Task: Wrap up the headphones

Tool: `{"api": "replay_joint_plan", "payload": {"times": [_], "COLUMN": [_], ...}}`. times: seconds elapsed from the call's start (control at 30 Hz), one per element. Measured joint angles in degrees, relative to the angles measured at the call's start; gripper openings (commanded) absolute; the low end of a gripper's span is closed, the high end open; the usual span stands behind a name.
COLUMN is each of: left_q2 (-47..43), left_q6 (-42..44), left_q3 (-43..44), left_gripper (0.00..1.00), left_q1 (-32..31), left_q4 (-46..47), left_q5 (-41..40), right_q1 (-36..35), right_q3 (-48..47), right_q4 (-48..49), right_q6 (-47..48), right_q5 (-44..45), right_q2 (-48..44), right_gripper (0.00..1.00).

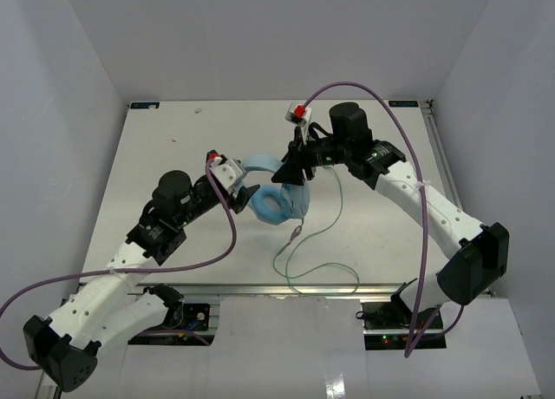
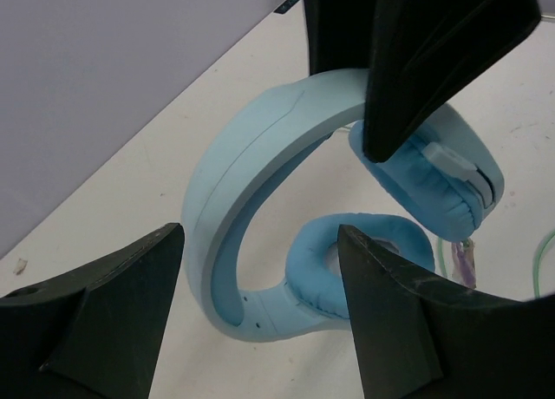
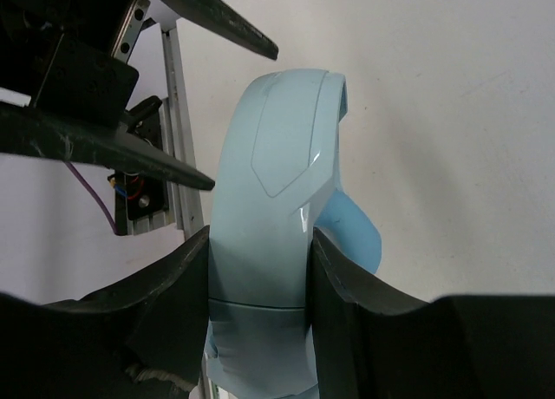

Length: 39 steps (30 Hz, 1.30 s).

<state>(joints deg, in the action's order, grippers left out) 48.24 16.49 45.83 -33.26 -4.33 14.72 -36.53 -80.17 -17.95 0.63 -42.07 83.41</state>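
Right end effector (image 3: 260, 256) grips headphones (image 3: 269, 156) by the headband, mid-table (image 1: 173, 156). Left end effector (image 2: 260, 243) open, jaws straddling headband's lower curve. Cord (image 1: 334, 217) trails loose from headphones toward arm bases.

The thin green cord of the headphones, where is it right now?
In the top view the cord trails loose over the table, from the headphones at the centre toward the near edge, looping just before it.
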Motion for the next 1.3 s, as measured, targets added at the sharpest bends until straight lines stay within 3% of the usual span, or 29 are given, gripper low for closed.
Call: {"api": "replay_joint_plan", "payload": {"times": [0.2, 0.5, 0.87, 1.07, 1.17, 1.3], "left_q2": [3.90, 8.59, 9.93, 9.68, 9.60, 9.60], "left_q6": [4.91, 6.25, 6.67, 6.78, 6.78, 6.89], "left_q3": [-0.18, -0.18, -0.21, -0.24, -0.29, -0.49], "left_gripper": [0.79, 0.78, 0.71, 0.64, 0.54, 0.52], "left_q1": [-6.07, -7.12, -7.19, -7.21, -7.23, -7.41], "left_q4": [2.79, 4.90, 6.71, 6.96, 6.97, 6.82], "left_q5": [-7.14, -15.85, -18.58, -18.61, -18.52, -18.42], "right_q1": [0.26, 0.41, 0.41, 0.39, 0.39, 0.39], "right_q3": [0.01, 0.78, 2.31, 2.39, 2.40, 2.41], "right_q4": [-0.25, 1.63, 3.25, 3.36, 3.50, 3.56], "right_q6": [-2.81, -3.90, -5.22, -5.71, -6.10, -6.30], "right_q5": [-0.29, -1.23, -4.08, -5.02, -5.37, -5.70], "right_q2": [1.01, 0.95, 0.21, 0.23, 0.26, 0.47], "right_gripper": [0.08, 0.08, 0.08, 0.08, 0.08, 0.08]}}
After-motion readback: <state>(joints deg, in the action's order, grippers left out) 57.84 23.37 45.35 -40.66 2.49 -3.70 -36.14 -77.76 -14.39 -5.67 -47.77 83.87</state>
